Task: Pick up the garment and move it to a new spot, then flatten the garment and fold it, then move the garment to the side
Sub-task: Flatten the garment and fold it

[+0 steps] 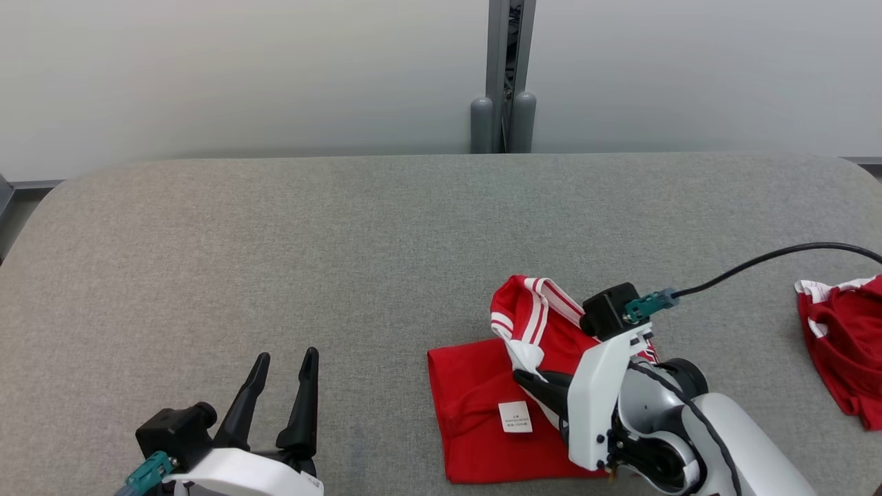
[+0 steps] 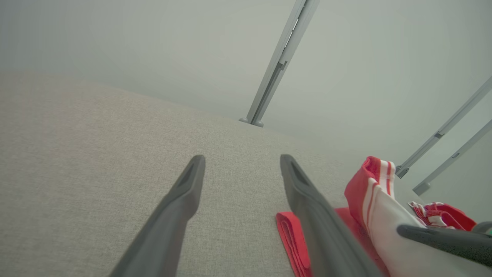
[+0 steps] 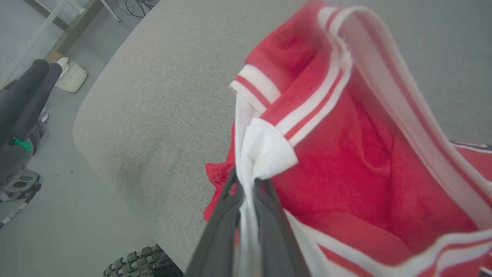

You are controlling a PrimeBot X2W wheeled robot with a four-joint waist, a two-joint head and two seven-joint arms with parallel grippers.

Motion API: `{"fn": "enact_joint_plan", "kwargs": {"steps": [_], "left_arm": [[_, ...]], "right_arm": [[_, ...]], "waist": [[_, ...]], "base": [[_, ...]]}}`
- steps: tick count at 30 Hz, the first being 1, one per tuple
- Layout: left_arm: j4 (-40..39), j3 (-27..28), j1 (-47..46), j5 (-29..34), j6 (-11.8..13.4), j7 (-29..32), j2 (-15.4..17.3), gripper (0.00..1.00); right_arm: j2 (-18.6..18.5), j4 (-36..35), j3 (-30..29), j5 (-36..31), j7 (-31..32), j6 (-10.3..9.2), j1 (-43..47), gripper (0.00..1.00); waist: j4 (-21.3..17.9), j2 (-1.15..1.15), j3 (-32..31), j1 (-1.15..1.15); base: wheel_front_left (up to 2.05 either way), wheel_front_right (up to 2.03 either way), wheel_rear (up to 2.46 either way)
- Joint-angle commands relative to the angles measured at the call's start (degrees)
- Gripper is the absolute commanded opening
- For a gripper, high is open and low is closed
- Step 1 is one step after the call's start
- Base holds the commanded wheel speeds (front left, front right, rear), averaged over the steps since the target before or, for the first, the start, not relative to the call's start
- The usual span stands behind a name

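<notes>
The red garment (image 1: 475, 406) with white striped trim lies at the near right of the grey table (image 1: 344, 241), its lower part flat with a white label facing up. My right gripper (image 1: 521, 376) is shut on a white bunch of its fabric (image 3: 265, 150), and the striped edge (image 1: 534, 310) is lifted and curled over. In the right wrist view the two fingers (image 3: 226, 215) pinch the cloth between them. My left gripper (image 1: 286, 358) stands open at the near left, apart from the garment (image 2: 369, 192), with nothing between its fingers (image 2: 184, 196).
A second red and white garment (image 1: 841, 344) lies at the table's right edge. A black cable (image 1: 772, 258) runs from my right wrist. A grey post (image 1: 506, 76) stands behind the table. A white basket (image 3: 71, 75) sits on the floor beyond the table's left end.
</notes>
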Motion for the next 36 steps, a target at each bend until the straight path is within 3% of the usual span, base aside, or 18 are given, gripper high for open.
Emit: {"fn": "enact_joint_plan", "kwargs": {"steps": [1,13,14,16,17,18,27,36], "left_arm": [[0.26,-0.07,-1.26,0.49,-0.46,-0.32,-0.09,1.0],[1.92,-1.03,-3.01,0.79,-1.78,-0.16,-0.98,1.0],[2.12,-1.17,-3.17,0.82,-1.96,-0.12,-1.07,1.0],[2.53,-1.33,-3.28,0.83,-2.01,-0.13,-1.13,1.0],[2.67,-1.42,-3.28,0.79,-2.07,-0.13,-1.19,1.0],[2.78,-1.54,-3.23,0.8,-2.0,-0.12,-1.25,1.0],[3.06,-1.82,-1.49,0.82,-1.5,-0.14,-1.06,1.0],[1.93,-2.38,-0.18,0.93,-0.84,0.32,-0.69,1.0]], "right_arm": [[0.85,2.66,1.01,-0.34,-1.33,0.0,-1.46,0.0],[3.34,18.4,7.07,-0.51,-8.71,0.0,-7.11,0.0],[3.38,19.24,7.82,0.39,-9.5,0.0,-7.58,0.13],[3.37,20.79,9.24,1.96,-10.99,0.0,-8.73,0.5],[3.36,21.54,9.98,2.68,-11.59,0.0,-9.21,0.86],[3.36,22.18,10.79,3.43,-12.05,0.0,-9.66,1.0],[3.34,22.4,14.06,10.57,-16.39,0.0,-14.24,1.0],[2.38,21.68,6.9,7.73,-23.05,0.0,-18.12,1.0]], "waist": [[0.54,0.0,0.26,0.0],[3.3,0.0,0.94,0.0],[3.58,0.0,0.89,0.0],[3.93,0.0,0.72,0.0],[4.08,0.0,0.6,0.0],[4.21,0.0,0.45,0.0],[3.52,0.0,-1.76,0.0],[0.75,0.0,-3.03,0.0]], "base": [[0.0,0.0,0.0],[0.0,0.0,0.0],[0.0,0.0,0.0],[0.0,0.0,0.0],[0.0,0.0,0.0],[0.0,0.0,0.0],[0.0,0.0,0.0],[0.0,0.0,0.0]]}}
